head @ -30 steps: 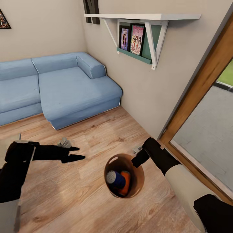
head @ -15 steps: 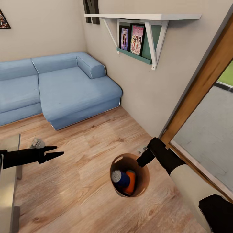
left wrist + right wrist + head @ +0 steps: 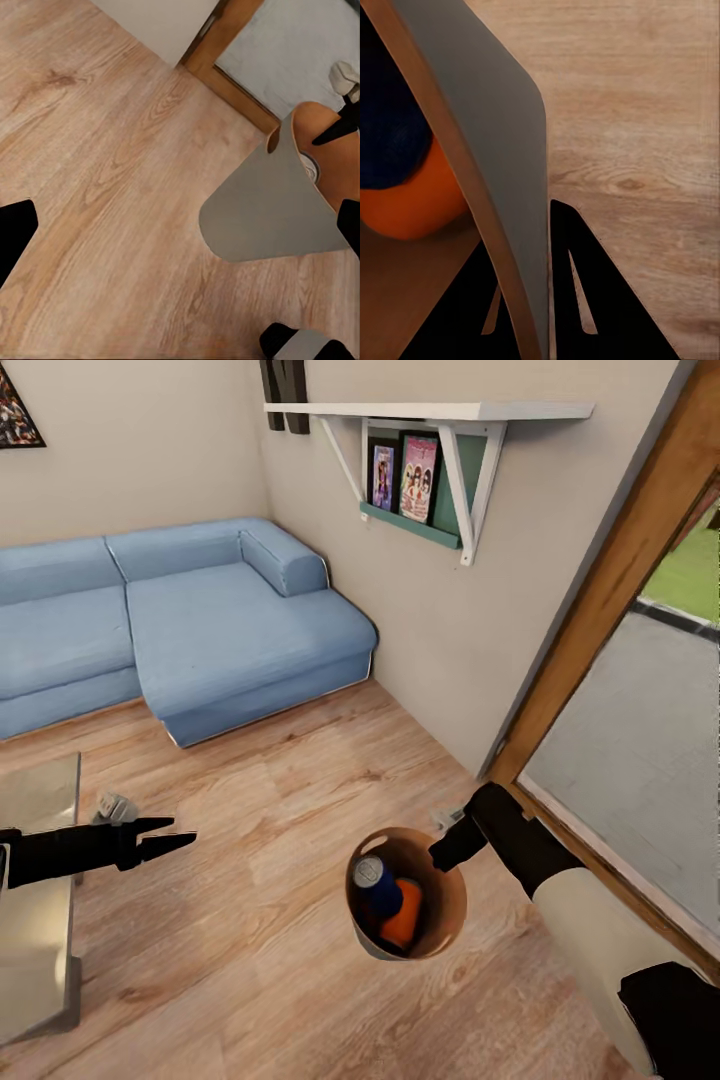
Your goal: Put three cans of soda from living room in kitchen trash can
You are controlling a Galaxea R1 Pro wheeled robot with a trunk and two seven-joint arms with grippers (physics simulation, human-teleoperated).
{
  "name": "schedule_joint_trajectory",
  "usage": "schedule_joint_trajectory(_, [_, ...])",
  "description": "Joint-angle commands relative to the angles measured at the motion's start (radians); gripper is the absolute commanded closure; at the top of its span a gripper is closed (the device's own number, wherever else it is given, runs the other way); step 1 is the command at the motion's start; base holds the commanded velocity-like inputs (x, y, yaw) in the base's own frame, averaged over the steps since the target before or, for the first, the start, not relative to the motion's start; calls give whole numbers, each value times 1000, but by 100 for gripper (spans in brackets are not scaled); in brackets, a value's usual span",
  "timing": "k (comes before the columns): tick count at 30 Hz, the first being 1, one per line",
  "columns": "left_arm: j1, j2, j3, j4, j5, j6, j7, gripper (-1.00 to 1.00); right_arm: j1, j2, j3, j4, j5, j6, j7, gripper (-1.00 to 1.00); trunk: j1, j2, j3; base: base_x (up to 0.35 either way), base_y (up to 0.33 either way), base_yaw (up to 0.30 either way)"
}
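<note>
Fingers of the right gripper (image 3: 447, 852) pinch the rim of the trash can (image 3: 445, 900), one finger (image 3: 577, 292) outside the pale grey wall and one inside against the brown lining, as the right wrist view shows close up. Carried this way, the bin hangs over a wooden floor (image 3: 260, 960), tilted a little. Inside it lie a blue can (image 3: 378, 885) with a silvery top and an orange can (image 3: 404, 925), touching each other. A third can cannot be made out in the bin.

Over on the other side, the left gripper (image 3: 165, 837) reaches forward near a low glass table (image 3: 40, 920), its two fingers wide apart with nothing between them.

Behind stand a blue sofa (image 3: 200, 620), a wall shelf (image 3: 430, 410) and a wood-framed glass door (image 3: 600, 620).

Judging by its thin wall, the bin is probably light and stiff. A single rim pinch lets it swing, and the loose cans likely roll and shift the weight. A hold beside the handle slot would seem firmest.
</note>
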Motion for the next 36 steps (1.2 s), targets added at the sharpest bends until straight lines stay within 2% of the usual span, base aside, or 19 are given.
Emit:
schedule_joint_trajectory(1, [2, 0, 0, 0, 0, 0, 1, -100, 0, 0, -1, 0, -26, 14, 5, 100, 0, 0, 1, -323, 52, -88])
schedule_joint_trajectory(10, [3, 0, -1, 2, -2, 0, 0, -100, 0, -5, -2, 1, -25, 14, 5, 100, 0, 0, 10, -306, 137, -169])
schedule_joint_trajectory(13, [3, 0, -2, 2, -2, -1, 4, -100, 1, -17, -1, 1, -23, 14, 5, 100, 0, 0, 13, -298, 174, -199])
schedule_joint_trajectory(17, [3, 0, -3, 2, -2, -1, 14, -100, 3, -54, 3, -2, -20, 14, 7, 100, 0, 0, 17, -297, 173, -195])
schedule_joint_trajectory(20, [3, 0, -3, 2, -2, -1, 17, -100, 4, -72, 6, -3, -18, 14, 8, 100, 0, 0, 21, -292, 168, -193])
schedule_joint_trajectory(24, [3, -1, -4, 2, -2, -1, 28, -100, 8, -124, 10, -4, -18, 14, 11, 100, 0, 0, 25, -263, 150, -191])
schedule_joint_trajectory(28, [7, -1, -4, 4, -1, -1, 32, -100, 27, -176, 12, -7, -18, -37, 14, 100, 0, 0, 30, -215, 108, -174])
schedule_joint_trajectory(30, [12, -1, -4, 5, -1, -1, 33, -100, 33, -188, 13, -11, -19, -48, 14, 100, 0, 0, 32, -168, 52, -149])
schedule_joint_trajectory(33, [18, -1, -5, 7, -1, -2, 34, -100, 63, -220, 14, -18, -18, -111, 18, 100, 0, 0, 34, -117, 23, -124])
schedule_joint_trajectory(36, [20, -2, -5, 7, -1, -2, 34, -100, 89, -238, 14, -25, -17, -146, 39, 100, 0, 0, 35, -52, 9, -104])
